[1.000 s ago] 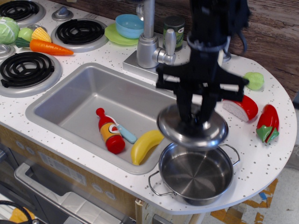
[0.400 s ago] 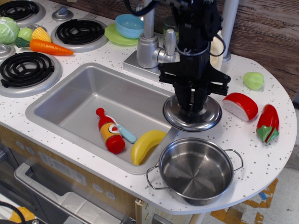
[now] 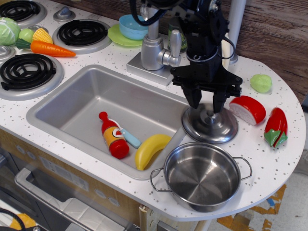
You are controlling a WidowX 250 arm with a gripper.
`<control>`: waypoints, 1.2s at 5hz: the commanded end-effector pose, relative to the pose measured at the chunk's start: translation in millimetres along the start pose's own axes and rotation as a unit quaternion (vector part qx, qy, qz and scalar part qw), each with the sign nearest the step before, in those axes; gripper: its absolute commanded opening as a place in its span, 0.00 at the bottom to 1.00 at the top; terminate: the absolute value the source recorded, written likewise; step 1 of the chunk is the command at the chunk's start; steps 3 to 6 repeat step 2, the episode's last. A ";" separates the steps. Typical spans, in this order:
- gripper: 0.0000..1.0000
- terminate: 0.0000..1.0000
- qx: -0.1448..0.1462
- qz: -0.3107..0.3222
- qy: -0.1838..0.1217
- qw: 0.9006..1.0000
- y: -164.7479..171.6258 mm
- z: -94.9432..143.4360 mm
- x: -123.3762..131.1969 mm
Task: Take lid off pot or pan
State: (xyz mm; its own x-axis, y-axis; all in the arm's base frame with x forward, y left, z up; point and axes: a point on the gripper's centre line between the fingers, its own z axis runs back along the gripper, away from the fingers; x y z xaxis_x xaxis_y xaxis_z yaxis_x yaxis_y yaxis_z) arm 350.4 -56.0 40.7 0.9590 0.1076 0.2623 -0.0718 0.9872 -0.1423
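The lid [image 3: 210,125] is lying flat on the speckled tabletop [image 3: 269,163], knob up, just behind the pot [image 3: 202,175] and beside the right end of the sink [image 3: 72,113]. The pot is standing uncovered near the front edge, its bare inside showing and its two wire handles pointing out to the sides. The lid is apart from the pot rim, though only narrowly.

The tool [image 3: 206,102] is being held directly above the knob with its two fingers spread, one to each side, and nothing is being pinched between them. The fingertips are seen just over the lid's dome; whether they are touching it cannot be told.

The release step is judged to be in hand, with the removal itself essentially done. What is called for next is a straight lift of the tool, clear of the knob, so that the lid is not being dragged or tipped toward the pot or the sink edge.
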 end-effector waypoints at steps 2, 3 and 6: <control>1.00 1.00 -0.002 -0.009 -0.014 1.000 0.1 6.8 5.6; 1.00 1.00 -0.002 -0.009 -0.014 1.000 0.1 6.8 5.6; 1.00 1.00 -0.002 -0.009 -0.014 1.000 0.1 6.8 5.6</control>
